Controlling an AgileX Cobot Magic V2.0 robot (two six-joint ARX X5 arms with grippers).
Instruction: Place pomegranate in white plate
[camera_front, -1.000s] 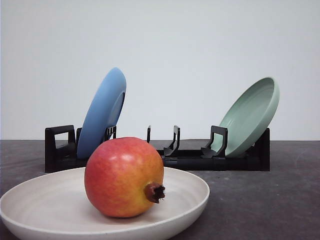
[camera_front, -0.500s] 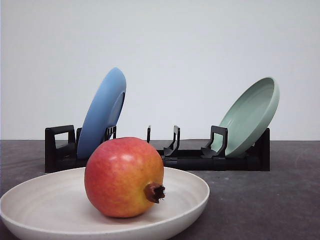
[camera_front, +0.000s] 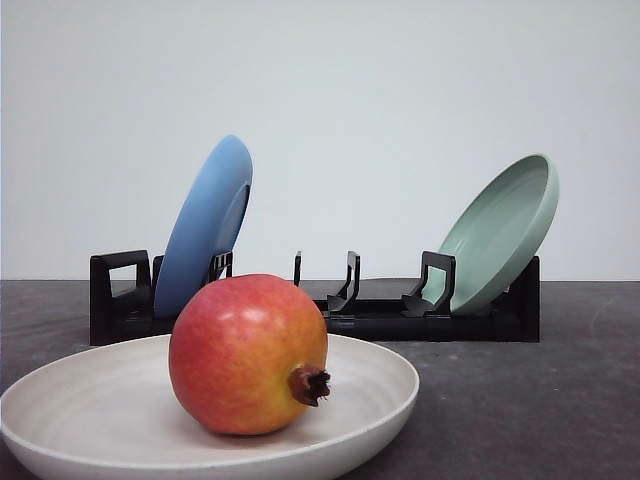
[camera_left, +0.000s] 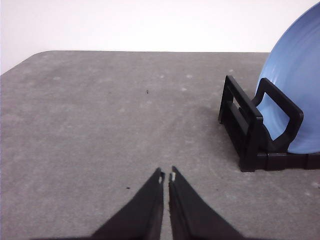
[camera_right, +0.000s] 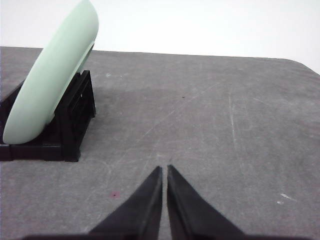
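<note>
pomegranate (camera_front: 247, 354) rests inside white plate (camera_front: 380, 378), near-left, crown facing right | left gripper (camera_left: 166, 176) and right gripper (camera_right: 164, 170) both closed, empty, over bare table (camera_right: 210, 115) | placement looks done

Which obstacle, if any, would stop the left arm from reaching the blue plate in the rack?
Probably none. The left gripper, shut and empty, hangs over bare table, and the blue plate stands in the black rack just ahead, with nothing lying between them.

No readable text, labels or numbers anywhere
</note>
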